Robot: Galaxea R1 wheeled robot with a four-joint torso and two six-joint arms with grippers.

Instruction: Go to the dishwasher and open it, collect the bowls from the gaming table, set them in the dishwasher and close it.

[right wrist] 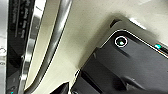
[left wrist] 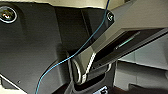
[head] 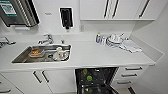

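Head view looks down on a white counter (head: pixel 100 56) with the dishwasher (head: pixel 96 80) under its front edge, right of centre, between white cabinet doors (head: pixel 50 81) on one side and a stack of drawers (head: pixel 131 73) on the other. Its door hangs open, and the dark interior with wire racks shows two bright green round shapes (head: pixel 87 75), most likely bowls, though they are too blurred to be sure. A steel sink (head: pixel 25 56) is set into the counter's left part, with an orange item and some white crockery lying in the basin, and a tap (head: pixel 48 39) stands at its back edge. Toward the back right corner of the counter sit a small bottle (head: pixel 98 37), a pile of white dishes (head: pixel 114 40) and a folded cloth (head: pixel 131 45) just beside them. Left wrist view gives dark robot plating, a thin blue cable (left wrist: pixel 75 53) and a slanted grey panel edge; whether that pincer is spread or closed cannot be told. Right wrist view shows a brushed-steel bar handle (right wrist: pixel 56 37) running beside a pale floor, near the robot's dark plate; that pincer's state cannot be told either.
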